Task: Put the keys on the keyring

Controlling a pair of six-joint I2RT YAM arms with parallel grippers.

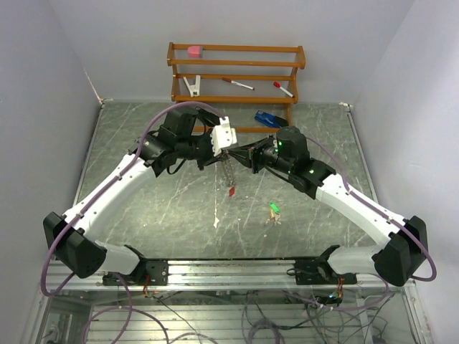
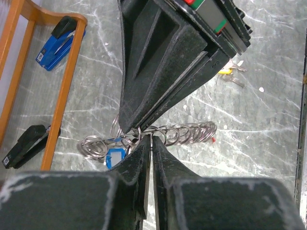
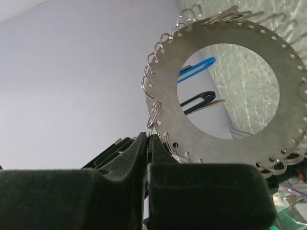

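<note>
1. the left gripper (image 2: 148, 140) is clenched. its two dark pads are pressed together with only a hairline between them, and the tips bite at the rim of the keyring (image 3: 165, 96).
2. the right gripper (image 3: 148, 140) is clenched too and nips the same stretch of rim. in the left wrist view its tips meet the left ones almost nose to nose.
3. the keyring is a flat silver plate ring with holes punched all round its edge and small split rings (image 3: 152, 120) threaded through them. it stands up out of the right jaws, with its open middle above and to the right of them. from the left wrist it shows edge-on, running off to the right of the fingertips.
4. from above, the keyring hangs between the two grippers over the middle of the table (image 1: 179, 208). a red tag (image 1: 232, 191) dangles lowest, and i cannot tell whether it touches the surface. a blue tag (image 2: 115, 156) hangs among the rings just left of the left jaws.
5. a green-headed key (image 1: 273, 208) lies loose on the table, near the hanging bunch on its right side and apart from both grippers.
6. at the back stands a wooden rack (image 1: 237, 49), with a blue stapler (image 2: 60, 42) and a black stapler (image 2: 26, 144) by its foot.
</note>
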